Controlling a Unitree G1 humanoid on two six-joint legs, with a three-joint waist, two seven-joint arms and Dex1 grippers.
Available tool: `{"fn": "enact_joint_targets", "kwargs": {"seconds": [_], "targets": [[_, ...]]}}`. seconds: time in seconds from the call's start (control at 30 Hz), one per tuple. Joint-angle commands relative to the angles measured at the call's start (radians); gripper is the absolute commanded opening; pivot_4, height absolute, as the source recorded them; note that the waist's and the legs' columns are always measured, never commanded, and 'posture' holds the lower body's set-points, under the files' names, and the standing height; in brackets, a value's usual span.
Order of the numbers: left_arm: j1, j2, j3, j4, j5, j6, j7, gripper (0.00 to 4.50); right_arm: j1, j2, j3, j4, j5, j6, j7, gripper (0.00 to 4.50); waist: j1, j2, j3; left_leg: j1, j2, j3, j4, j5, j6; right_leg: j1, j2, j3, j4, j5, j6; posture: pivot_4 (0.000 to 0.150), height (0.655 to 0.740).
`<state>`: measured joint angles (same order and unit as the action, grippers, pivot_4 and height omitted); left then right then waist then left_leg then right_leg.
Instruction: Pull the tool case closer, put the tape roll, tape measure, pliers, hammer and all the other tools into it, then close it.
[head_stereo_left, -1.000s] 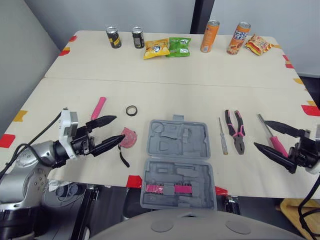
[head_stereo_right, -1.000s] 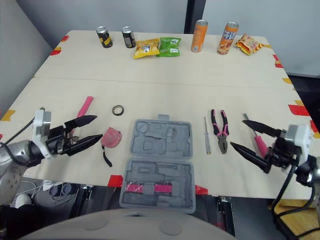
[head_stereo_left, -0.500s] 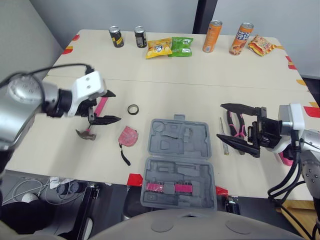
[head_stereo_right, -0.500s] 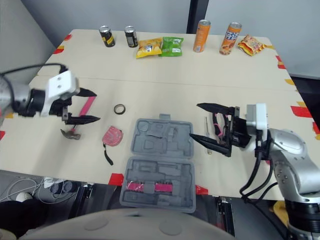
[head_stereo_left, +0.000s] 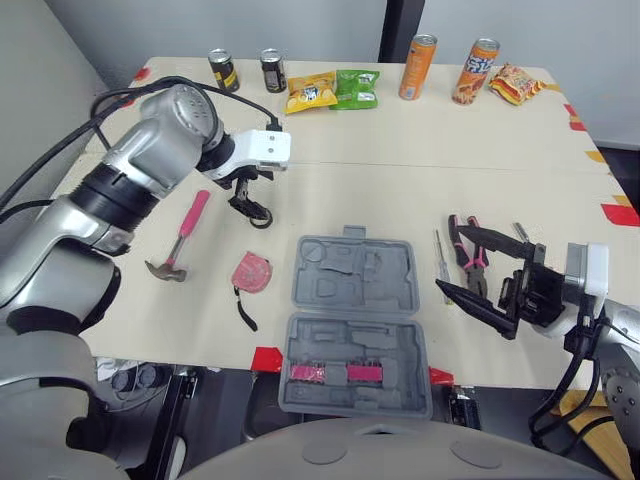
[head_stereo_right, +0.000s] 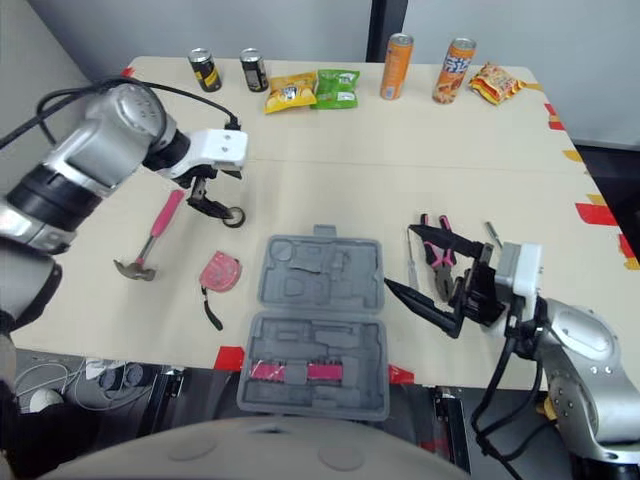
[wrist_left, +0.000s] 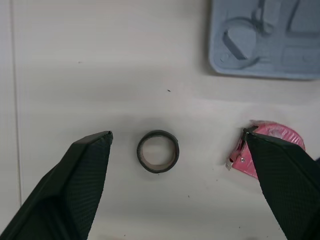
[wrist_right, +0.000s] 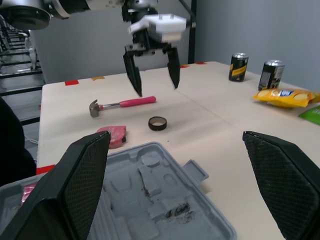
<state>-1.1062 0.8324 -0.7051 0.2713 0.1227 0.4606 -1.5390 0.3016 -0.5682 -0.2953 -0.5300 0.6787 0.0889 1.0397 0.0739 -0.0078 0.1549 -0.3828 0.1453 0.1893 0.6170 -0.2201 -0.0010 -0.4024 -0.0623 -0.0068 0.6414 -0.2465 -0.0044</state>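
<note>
The grey tool case (head_stereo_left: 392, 300) lies open at the table's near edge, with pink bits in its near half. The black tape roll (wrist_left: 158, 158) lies flat left of the case's far half. My left gripper (wrist_right: 156, 85) hovers open just above it, one finger to each side. A pink tape measure (head_stereo_left: 250, 272) and a pink-handled hammer (head_stereo_left: 185, 235) lie nearer and further left. My right gripper (head_stereo_left: 450, 260) stands open right of the case, over a thin screwdriver (head_stereo_left: 442, 265) and the pink-and-black pliers (head_stereo_right: 440, 262), which it partly hides.
Two black cans (head_stereo_left: 221, 70), snack bags (head_stereo_left: 312, 92) and two orange cans (head_stereo_left: 420, 67) line the far edge. Another snack bag (head_stereo_left: 515, 83) lies at the far right. A slim tool (head_stereo_left: 518, 232) lies beyond the pliers. Red and yellow tape marks dot the table's edges.
My left arm has swung from the near left edge, past the hammer, out to above the tape roll. My right gripper came in from the right edge toward the pliers and case.
</note>
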Motion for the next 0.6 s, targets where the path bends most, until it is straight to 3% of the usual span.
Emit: {"fn": "enact_joint_targets", "kwargs": {"seconds": [0.03, 0.1, 0.6], "targets": [[-0.04, -0.044, -0.018, 0.063, 0.083, -0.057, -0.005, 2.89, -0.016, 0.009, 0.019, -0.042, 0.007, -0.012, -0.017, 4.5, 0.003, 0.0, 0.0, 0.0, 0.0, -0.001, 0.0, 0.0, 0.0, 0.0, 0.0, -0.001, 0.0, 0.0, 0.0, 0.15, 0.74], [-0.036, -0.067, -0.029, 0.089, 0.124, -0.096, 0.007, 2.28, -0.024, 0.008, 0.033, -0.036, 0.004, -0.014, -0.015, 4.5, 0.006, 0.0, 0.0, -0.001, 0.0, -0.001, 0.0, 0.0, 0.0, 0.0, 0.0, -0.001, 0.0, 0.0, 0.0, 0.15, 0.74], [0.076, -0.112, -0.033, 0.137, 0.286, -0.194, 0.022, 2.28, -0.079, -0.016, 0.053, 0.042, 0.014, -0.018, 0.044, 4.5, 0.009, 0.0, 0.0, -0.002, 0.0, -0.004, 0.002, 0.0, 0.0, 0.0, -0.001, -0.004, 0.002, 0.0, 0.0, 0.15, 0.74]]}}
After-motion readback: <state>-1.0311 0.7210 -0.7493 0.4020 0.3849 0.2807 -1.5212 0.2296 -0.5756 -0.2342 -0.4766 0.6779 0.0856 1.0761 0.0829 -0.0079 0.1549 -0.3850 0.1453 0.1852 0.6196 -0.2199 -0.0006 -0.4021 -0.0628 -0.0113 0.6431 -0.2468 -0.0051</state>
